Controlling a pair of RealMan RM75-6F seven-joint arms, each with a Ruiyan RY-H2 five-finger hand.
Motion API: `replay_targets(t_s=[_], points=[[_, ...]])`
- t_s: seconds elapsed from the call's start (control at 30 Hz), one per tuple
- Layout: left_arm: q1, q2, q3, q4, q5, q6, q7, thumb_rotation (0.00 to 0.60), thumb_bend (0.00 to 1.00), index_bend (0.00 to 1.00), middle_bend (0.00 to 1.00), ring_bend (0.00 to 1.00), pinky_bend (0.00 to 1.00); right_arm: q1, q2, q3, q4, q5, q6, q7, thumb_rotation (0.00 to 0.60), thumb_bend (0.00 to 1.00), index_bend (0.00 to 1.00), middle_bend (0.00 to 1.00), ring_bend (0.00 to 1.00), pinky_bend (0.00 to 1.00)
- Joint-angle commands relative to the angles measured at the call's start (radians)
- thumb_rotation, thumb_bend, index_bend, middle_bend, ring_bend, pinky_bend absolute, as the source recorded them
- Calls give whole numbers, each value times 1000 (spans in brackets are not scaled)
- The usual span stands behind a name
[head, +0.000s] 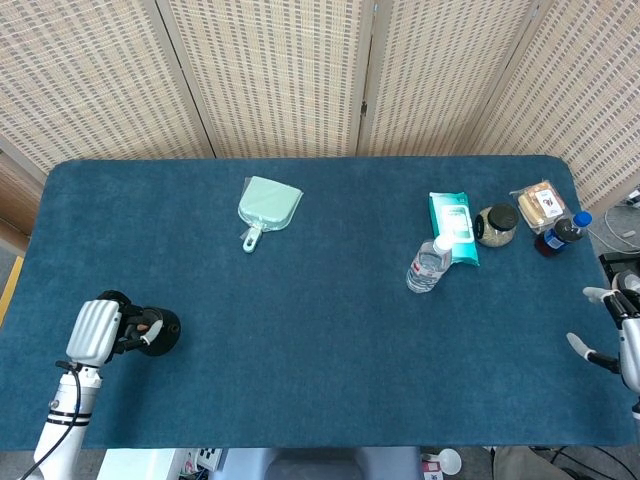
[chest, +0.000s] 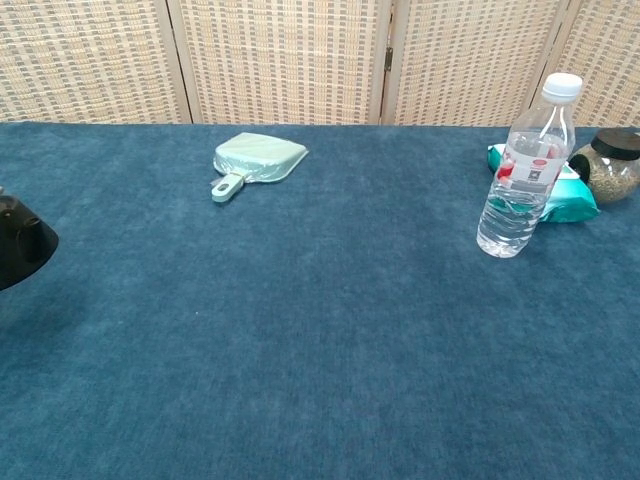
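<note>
1. Left hand (head: 97, 331), near the table's (head: 320, 370) front left corner: fingers curled around a black round object (head: 160, 331), apparently a cup held up above the table.
2. Right hand (head: 622, 335), at the right edge: fingers spread apart, holding nothing.
3. Far side: pale green dustpan (head: 266, 207). Toward the right: water bottle (head: 429, 264) upright just beside a wipes pack (head: 453, 226); jar (head: 496, 224) next to that.

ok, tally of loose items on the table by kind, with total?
Bottles: 2, a clear water bottle and a dark blue-capped bottle
Jars: 1, black-lidded jar
Wipes packs: 1, teal pack
Wrapped food packs: 1
Dustpans: 1, mint green
Total: 6
</note>
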Motion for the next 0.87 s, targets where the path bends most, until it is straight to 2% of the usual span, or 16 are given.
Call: replay_targets(t_s=[0.03,0.17,0.23,0.43,0.57,0.87], points=[[0,-3,1,9,9,4,0,533,271,1000,1000,903,386,0,0,0,-1,0,0,0,600,129,322,401,283,308],[-1,-7,3,25,24,10,15,549,270,1000,1000,903,386,4,3,4,-5,2,-3,-2,600,130,322,401,283,308],[-1,-9,4,31,29,13,21,578,270,1000,1000,903,386,4,4,4,-7,2,-3,-2,600,130,322,401,283,308],[0,-12,6,38,37,15,29,595,270,1000,1000,903,386,2,4,2,-4,2,-3,1,600,130,322,401,283,308],[1,-14,5,41,38,17,32,575,270,1000,1000,903,385,2,3,1,-2,1,-2,3,600,129,322,401,283,308],[1,-21,8,46,41,12,36,576,270,1000,1000,903,386,-3,2,-3,0,2,-2,5,600,129,322,401,283,308]])
